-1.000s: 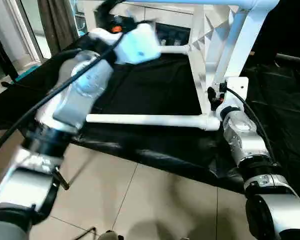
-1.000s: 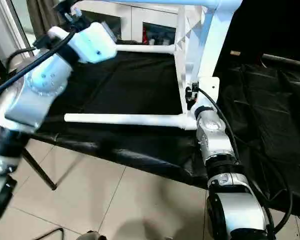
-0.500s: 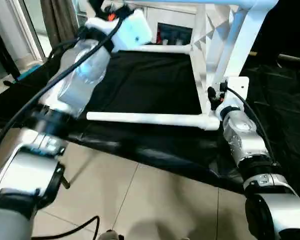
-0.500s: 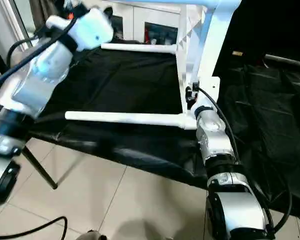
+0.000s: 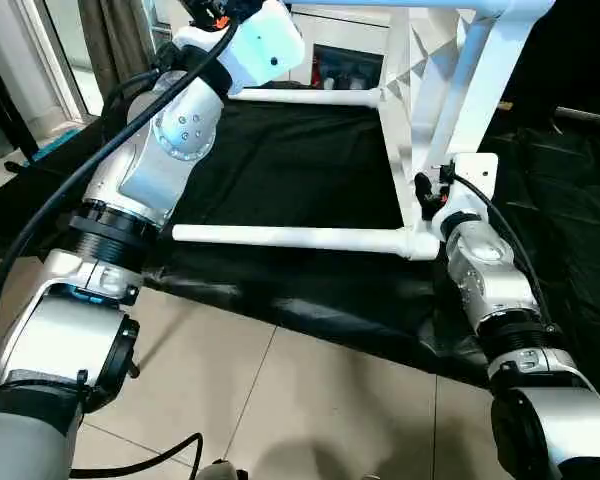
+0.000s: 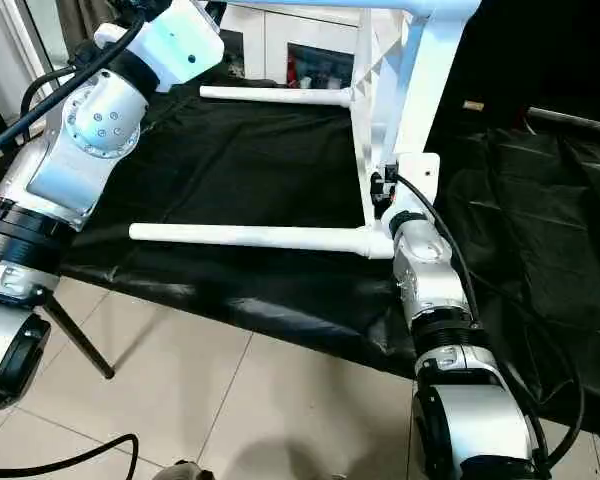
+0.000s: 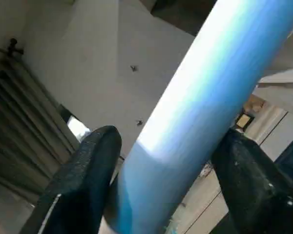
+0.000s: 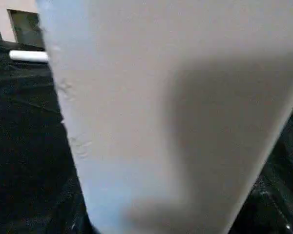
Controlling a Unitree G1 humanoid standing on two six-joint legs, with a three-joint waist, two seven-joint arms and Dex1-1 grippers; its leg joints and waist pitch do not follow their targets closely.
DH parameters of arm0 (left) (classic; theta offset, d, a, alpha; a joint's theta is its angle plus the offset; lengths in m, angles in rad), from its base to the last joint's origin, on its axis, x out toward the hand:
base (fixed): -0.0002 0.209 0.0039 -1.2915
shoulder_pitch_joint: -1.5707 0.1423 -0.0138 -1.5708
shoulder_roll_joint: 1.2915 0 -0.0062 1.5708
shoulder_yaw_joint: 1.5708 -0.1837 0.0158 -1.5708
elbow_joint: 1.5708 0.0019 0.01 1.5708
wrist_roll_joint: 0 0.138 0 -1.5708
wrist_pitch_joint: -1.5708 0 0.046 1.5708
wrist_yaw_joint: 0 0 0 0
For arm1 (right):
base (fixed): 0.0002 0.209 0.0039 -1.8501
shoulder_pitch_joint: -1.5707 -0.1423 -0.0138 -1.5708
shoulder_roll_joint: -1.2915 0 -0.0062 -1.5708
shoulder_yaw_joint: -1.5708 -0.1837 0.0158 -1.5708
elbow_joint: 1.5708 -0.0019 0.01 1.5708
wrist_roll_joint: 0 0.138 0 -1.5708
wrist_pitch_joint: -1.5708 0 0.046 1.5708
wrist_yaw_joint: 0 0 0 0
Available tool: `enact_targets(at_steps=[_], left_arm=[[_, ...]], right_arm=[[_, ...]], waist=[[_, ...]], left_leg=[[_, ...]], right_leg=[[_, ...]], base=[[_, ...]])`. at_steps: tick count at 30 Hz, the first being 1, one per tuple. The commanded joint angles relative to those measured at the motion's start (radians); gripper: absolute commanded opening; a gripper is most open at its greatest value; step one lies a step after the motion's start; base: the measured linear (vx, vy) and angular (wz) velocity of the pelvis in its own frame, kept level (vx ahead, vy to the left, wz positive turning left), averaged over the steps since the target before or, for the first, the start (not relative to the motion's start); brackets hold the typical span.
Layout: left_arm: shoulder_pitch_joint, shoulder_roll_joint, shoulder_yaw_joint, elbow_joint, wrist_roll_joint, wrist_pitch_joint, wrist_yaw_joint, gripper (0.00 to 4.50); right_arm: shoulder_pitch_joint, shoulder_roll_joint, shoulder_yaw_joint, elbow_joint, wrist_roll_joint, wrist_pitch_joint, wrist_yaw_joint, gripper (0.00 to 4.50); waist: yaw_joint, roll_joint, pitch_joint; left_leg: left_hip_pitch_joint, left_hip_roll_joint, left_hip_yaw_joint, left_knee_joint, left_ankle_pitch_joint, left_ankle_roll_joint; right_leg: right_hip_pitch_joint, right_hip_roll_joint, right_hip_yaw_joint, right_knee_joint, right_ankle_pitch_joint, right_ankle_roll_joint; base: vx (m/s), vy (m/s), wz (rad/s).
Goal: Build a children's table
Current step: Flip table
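L gripper (image 7: 161,161) jaws spread w/ white leg (image 7: 205,97) between fingers (image 7: 88,170), contact unclear; R gripper (image 5: 427,197) at table top (image 5: 405,130) edge, jaw state can't tell; top stands on edge on black sheet (image 5: 300,170), lower leg (image 5: 290,238) sticking out sideways.

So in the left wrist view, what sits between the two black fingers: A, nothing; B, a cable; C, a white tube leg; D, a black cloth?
C: a white tube leg runs slantwise between the two black fingers of the left end effector, with a finger on either side of it.
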Motion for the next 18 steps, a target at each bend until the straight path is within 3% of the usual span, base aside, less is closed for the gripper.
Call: enact_targets(at_steps=[1, 14, 16, 18], left_arm=[[-0.020, 0.012, 0.003, 0.047, 0.017, 0.038, -0.002, 3.03], [-0.041, 0.009, 0.008, 0.077, -0.004, 0.063, -0.039, 2.46], [-0.037, 0.001, 0.029, 0.075, -0.036, 0.074, -0.049, 2.39], [-0.026, -0.012, 0.086, 0.065, -0.092, 0.094, -0.047, 2.38]], right_arm=[[-0.021, -0.026, 0.003, -0.075, -0.009, -0.054, 0.023, 1.89], [-0.052, -0.101, 0.028, -0.122, -0.054, -0.075, 0.055, 1.89], [-0.071, -0.139, 0.029, -0.138, -0.072, -0.079, 0.059, 1.89], [-0.113, -0.210, 0.031, -0.154, -0.097, -0.089, 0.079, 1.89]], waist=[[-0.001, -0.001, -0.083], [0.004, -0.005, -0.083], [0.005, -0.005, -0.083], [0.005, -0.012, -0.083]], left_leg=[[0.028, 0.048, -0.016, -0.075, -0.103, 0.010], [0.025, 0.047, -0.014, -0.072, -0.082, 0.023], [0.025, 0.046, -0.013, -0.071, -0.074, 0.027], [0.022, 0.043, -0.010, -0.068, -0.066, 0.039]], right_leg=[[0.054, -0.061, 0.037, -0.063, -0.020, -0.247], [0.057, -0.063, 0.038, -0.061, -0.006, -0.252], [0.058, -0.063, 0.038, -0.061, -0.003, -0.255], [0.060, -0.061, 0.037, -0.060, 0.000, -0.264]], base=[[0.000, 0.000, 0.00], [0.000, 0.000, 0.00], [0.000, 0.000, 0.00], [0.000, 0.000, 0.00]])
